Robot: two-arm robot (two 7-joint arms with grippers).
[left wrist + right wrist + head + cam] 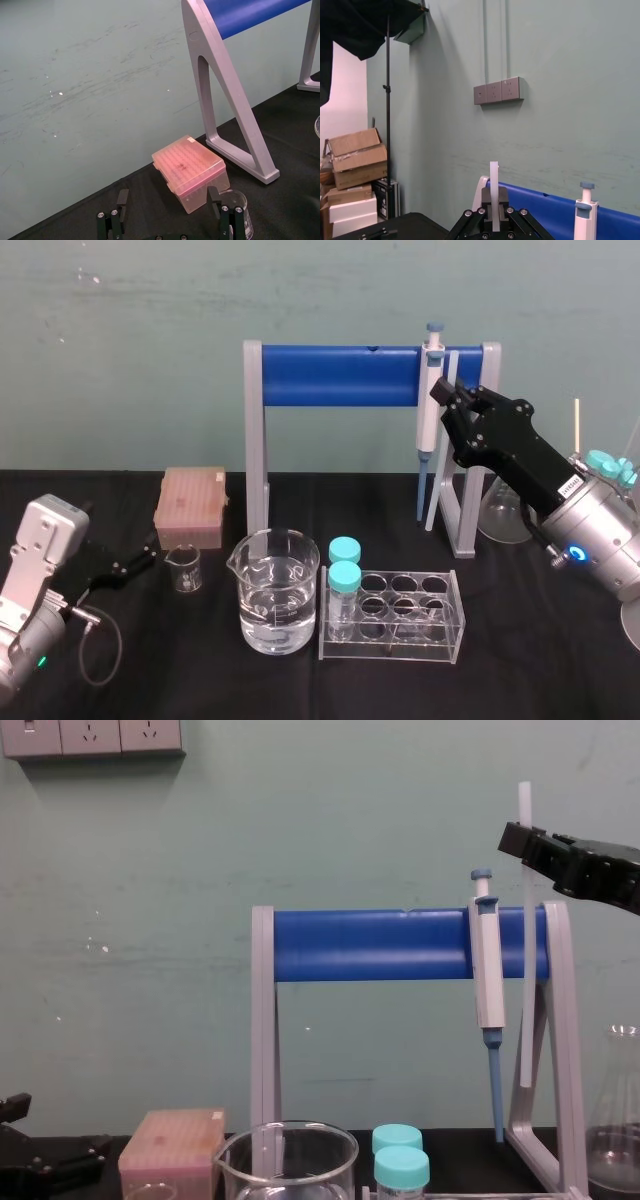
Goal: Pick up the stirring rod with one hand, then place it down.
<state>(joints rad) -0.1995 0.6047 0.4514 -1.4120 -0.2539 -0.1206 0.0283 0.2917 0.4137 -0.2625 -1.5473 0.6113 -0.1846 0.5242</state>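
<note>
Parked low at the near left, the left gripper (145,560) is resting on the black tablecloth (560,650) with its jaws standing apart, holding nothing. A pink tip box (192,508) and a small beaker (184,568) are sitting just beyond its fingers. Further right, a water-filled beaker (273,602) and a clear tube rack (400,618) are standing before the blue-barred stand (340,376), where a pipette (430,410) is hanging. Just past it, the right gripper (524,838) is clamping the stirring rod (524,1000) near its upper end. The rod is hanging straight down from the jaws, long axis upright, with its lower tip off the cloth beside the stand's right leg. Setting it down probably means tilting it flat. Bare cloth is lying below and nearer the camera than this gripper, while a glass flask (500,510) is crowding its right. A teal wall is closing the room behind.
</note>
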